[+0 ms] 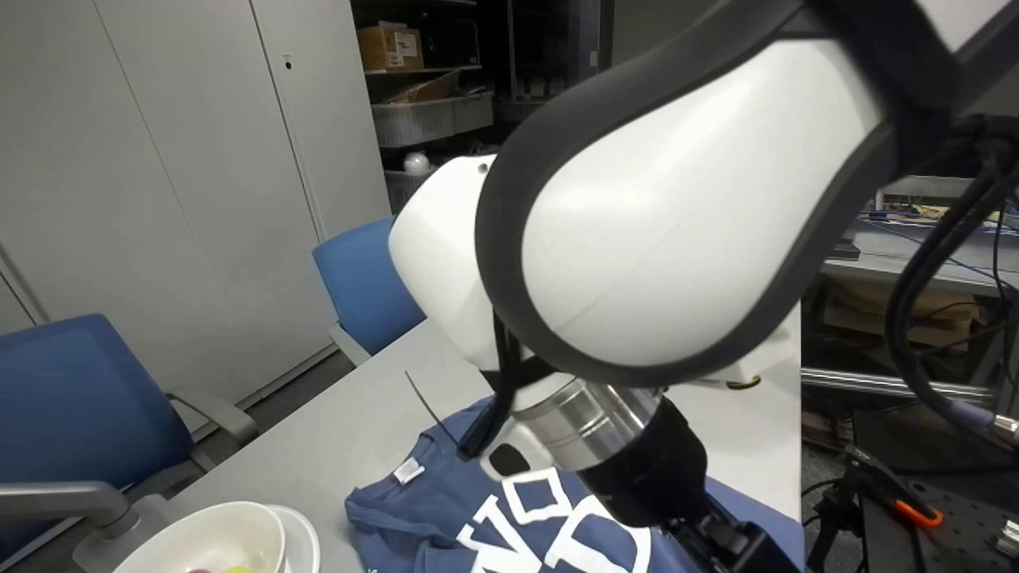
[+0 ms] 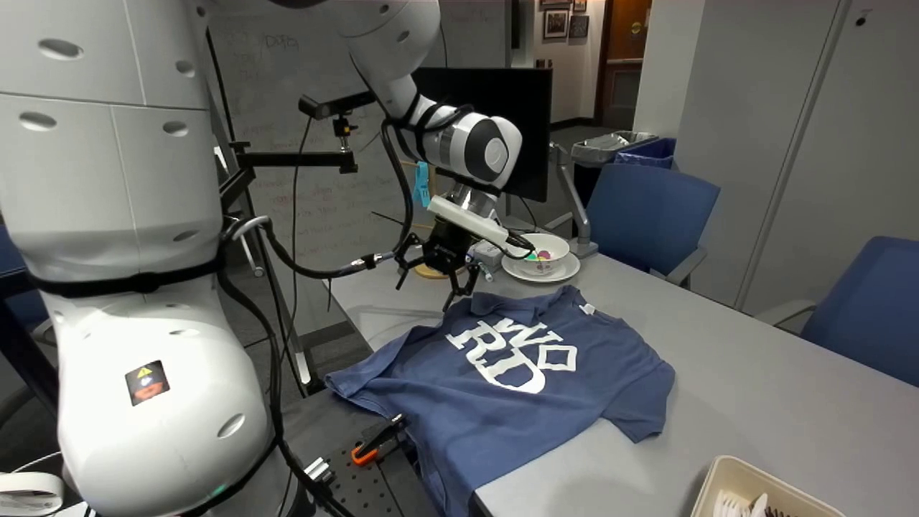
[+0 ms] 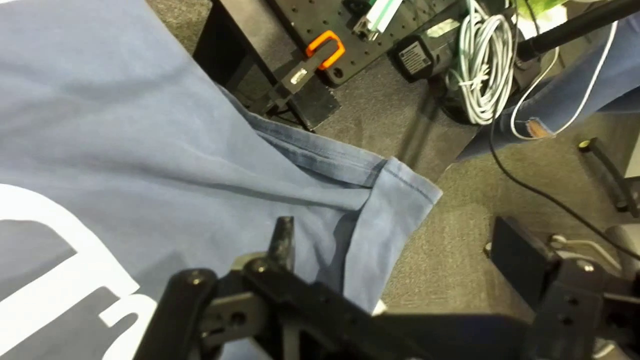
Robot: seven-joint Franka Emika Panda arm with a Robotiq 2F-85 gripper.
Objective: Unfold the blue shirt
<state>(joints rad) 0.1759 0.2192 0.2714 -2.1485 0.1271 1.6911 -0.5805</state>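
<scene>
The blue shirt (image 2: 560, 402) lies spread on the table with its white lettering facing up. It also shows in an exterior view (image 1: 446, 509), partly hidden by the arm. Its collar with a white tag is at the far side, and its lower part droops over the table's edge. One sleeve lies flat toward the chairs. In the wrist view the shirt (image 3: 165, 135) has creases and a folded-looking sleeve end between the fingers. My gripper (image 2: 425, 293) is open above the shirt's edge near the table side; its jaws (image 3: 392, 230) hold nothing. Contact with the cloth cannot be told.
A white bowl (image 2: 556, 248) with coloured things stands on a plate (image 2: 567, 270) at the table's far end. A beige tray (image 2: 725, 477) with cutlery is at the near corner. An orange-handled clamp (image 2: 373, 445) sits at the robot's mount. Blue chairs (image 2: 646, 208) line the table.
</scene>
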